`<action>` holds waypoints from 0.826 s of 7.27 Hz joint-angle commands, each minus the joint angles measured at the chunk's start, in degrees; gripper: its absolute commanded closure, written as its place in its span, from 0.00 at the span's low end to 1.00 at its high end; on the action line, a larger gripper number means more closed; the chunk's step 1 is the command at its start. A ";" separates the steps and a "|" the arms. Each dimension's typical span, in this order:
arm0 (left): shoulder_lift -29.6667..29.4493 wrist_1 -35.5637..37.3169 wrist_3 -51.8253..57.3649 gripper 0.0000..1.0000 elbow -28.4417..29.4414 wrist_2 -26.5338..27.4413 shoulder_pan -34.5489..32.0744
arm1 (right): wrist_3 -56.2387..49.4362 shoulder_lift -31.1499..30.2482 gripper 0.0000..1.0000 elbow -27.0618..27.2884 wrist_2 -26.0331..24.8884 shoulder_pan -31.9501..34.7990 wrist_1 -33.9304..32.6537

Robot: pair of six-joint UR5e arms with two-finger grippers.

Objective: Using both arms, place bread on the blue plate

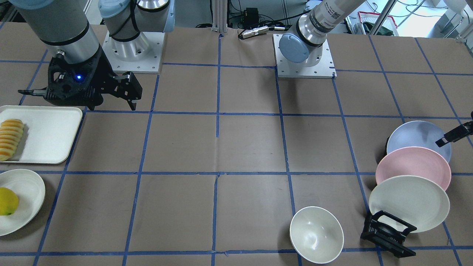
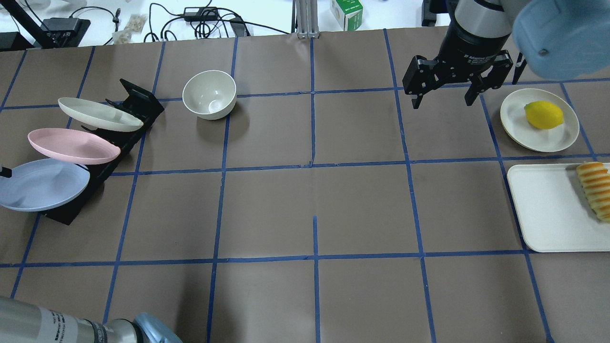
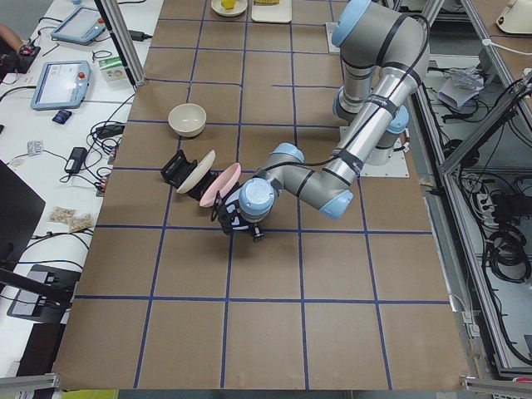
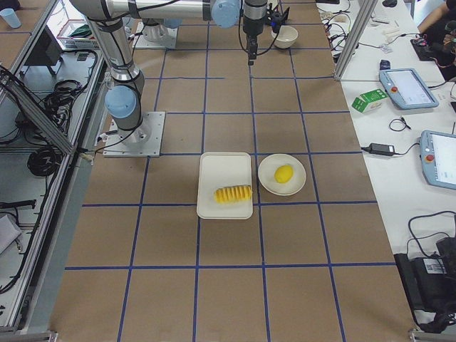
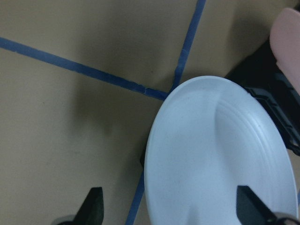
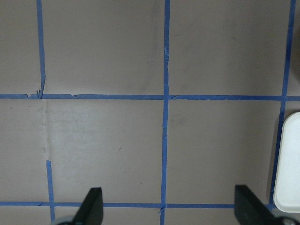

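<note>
The bread (image 2: 594,188) lies on the white tray (image 2: 543,214) at the table's right end; it also shows in the front view (image 1: 11,138). The blue plate (image 2: 43,186) leans in the black rack (image 2: 138,102), at its end nearest the robot. My left gripper (image 5: 171,211) is open right over the blue plate (image 5: 220,159), with the plate's rim between its fingers. Only one finger (image 1: 452,135) shows in the front view, over the blue plate (image 1: 415,138). My right gripper (image 2: 443,97) is open and empty, high above the table, left of the lemon's plate.
A pink plate (image 2: 71,145) and a cream plate (image 2: 97,114) lean in the same rack. A white bowl (image 2: 209,94) stands beside the rack. A lemon (image 2: 543,114) sits on a cream plate (image 2: 564,136) beyond the tray.
</note>
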 commanded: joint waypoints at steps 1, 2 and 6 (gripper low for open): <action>-0.66 -0.07 -0.21 0.33 0.00 0.16 0.00 | 0.00 0.00 0.00 0.00 -0.03 0.00 0.00; -0.66 -0.07 -0.20 0.47 0.09 0.33 0.00 | 0.00 0.00 0.00 0.00 0.06 0.00 0.00; -0.57 0.02 1.20 1.00 1.22 2.43 0.00 | -7.51 -0.09 0.00 2.18 -3.96 -4.72 0.26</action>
